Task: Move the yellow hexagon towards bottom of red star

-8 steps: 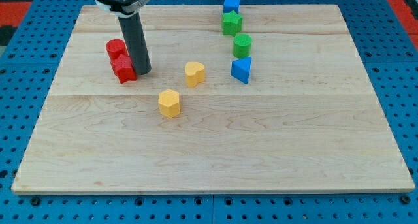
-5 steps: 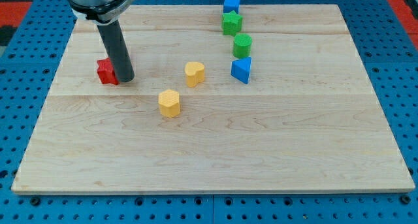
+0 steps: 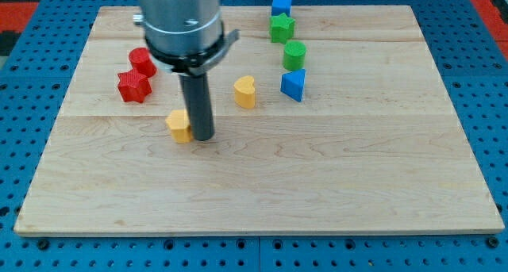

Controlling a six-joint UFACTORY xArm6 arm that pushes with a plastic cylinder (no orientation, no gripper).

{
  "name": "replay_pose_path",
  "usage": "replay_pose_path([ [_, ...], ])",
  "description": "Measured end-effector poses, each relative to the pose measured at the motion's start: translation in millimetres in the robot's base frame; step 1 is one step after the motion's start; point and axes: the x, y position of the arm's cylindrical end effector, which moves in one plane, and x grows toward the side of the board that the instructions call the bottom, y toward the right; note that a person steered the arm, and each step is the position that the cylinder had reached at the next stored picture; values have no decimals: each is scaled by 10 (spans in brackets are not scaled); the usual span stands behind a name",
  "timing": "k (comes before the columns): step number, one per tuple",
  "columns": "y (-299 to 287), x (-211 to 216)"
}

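The yellow hexagon (image 3: 179,125) sits left of the board's middle. My tip (image 3: 202,136) rests on the board against the hexagon's right side. The red star (image 3: 133,86) lies up and to the left of the hexagon, apart from it. A red cylinder (image 3: 142,61) stands just above the star. The rod and the arm's head hide the board above the tip.
A yellow heart (image 3: 245,91) lies right of the rod. A blue wedge (image 3: 293,85), a green cylinder (image 3: 294,55), a green star (image 3: 281,27) and a blue cube (image 3: 281,5) form a column at the upper right. The wooden board (image 3: 317,185) sits on a blue pegboard.
My tip has moved from beside the red star down and right to the yellow hexagon's right side. The hexagon has slid left. The yellow heart has shifted slightly right.
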Motion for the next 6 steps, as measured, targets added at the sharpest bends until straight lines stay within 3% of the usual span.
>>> replay_pose_path([
  [6,-613,-154],
])
